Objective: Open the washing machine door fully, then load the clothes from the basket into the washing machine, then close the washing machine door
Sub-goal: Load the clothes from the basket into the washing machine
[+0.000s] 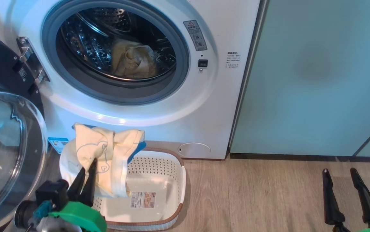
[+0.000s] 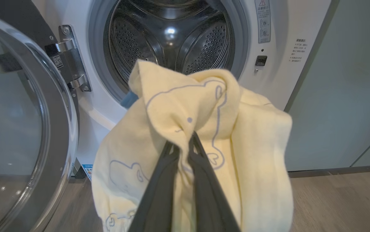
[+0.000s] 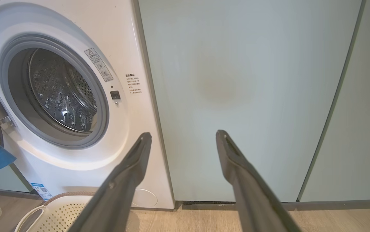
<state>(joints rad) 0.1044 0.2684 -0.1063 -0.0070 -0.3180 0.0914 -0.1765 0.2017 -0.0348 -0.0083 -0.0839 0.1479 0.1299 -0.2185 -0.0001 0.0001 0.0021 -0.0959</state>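
Observation:
The white washing machine [image 1: 204,106] stands with its round black door [image 1: 7,141] swung open at the left. One pale yellow garment [image 1: 133,61] lies inside the steel drum [image 2: 172,35]. My left gripper [image 1: 87,164] is shut on another pale yellow garment [image 1: 107,158] with blue line drawings and a blue patch, lifted above the cream basket [image 1: 159,180]. In the left wrist view the held garment [image 2: 204,135] hangs in front of the drum opening. The basket's bottom shows bare with its label. My right gripper [image 1: 338,170] is open at the lower right, holding nothing.
Pale green cabinet panels [image 1: 317,80] stand right of the machine. Wooden floor [image 1: 252,199] runs in front. The open door and its hinge [image 1: 32,62] crowd the left side beside my left arm. A blue sticker [image 1: 57,143] sits at the machine's lower left corner.

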